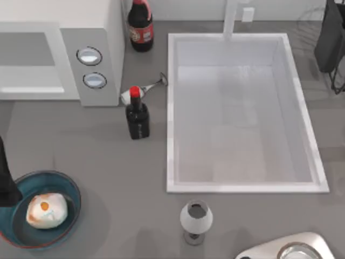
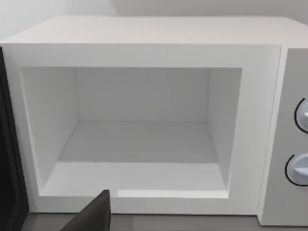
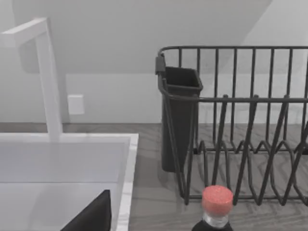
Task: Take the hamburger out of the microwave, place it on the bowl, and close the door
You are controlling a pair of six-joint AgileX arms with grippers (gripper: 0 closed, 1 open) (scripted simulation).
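Hamburger [image 1: 47,210]: small rounded whitish-cream lump with orange-brown patches, one patch forming a ringed spot on its upper face. Sits inside the bowl, well within the rim, at the tabletop's near left corner in the top view.

Bowl [image 1: 69,189]: wide, round, teal-blue inside, thin reddish-brown rim. Its left edge is partly covered by a dark part of the left arm [image 1: 6,178].

Microwave [image 1: 102,32]: large white box at the far left of the tabletop [image 1: 108,156]. Two round silver-blue knobs [image 1: 89,55] stacked on the front panel. In the left wrist view the cavity [image 2: 139,139] is a plain pale grey-white recess with nothing in it.

Door: a dark vertical strip [image 2: 7,159] at the cavity's hinge side in the left wrist view appears to be its edge, standing open.

Left end effector: a dark finger [image 2: 94,214] shows in its wrist view, facing the microwave front; open or closed cannot be told.

Right end effector: a dark finger [image 3: 94,214] shows in its wrist view, over the sink edge; its state cannot be told.

Other items: white sink [image 1: 302,108] with faucet [image 3: 45,72]; soy sauce bottle [image 1: 137,116] with red cap just beside the microwave's corner; second dark bottle [image 1: 140,27] behind; fallen goblet [image 1: 145,89]; upright grey-white goblet [image 1: 195,218]; black dish rack [image 3: 240,125] with utensil holder [image 3: 178,115].
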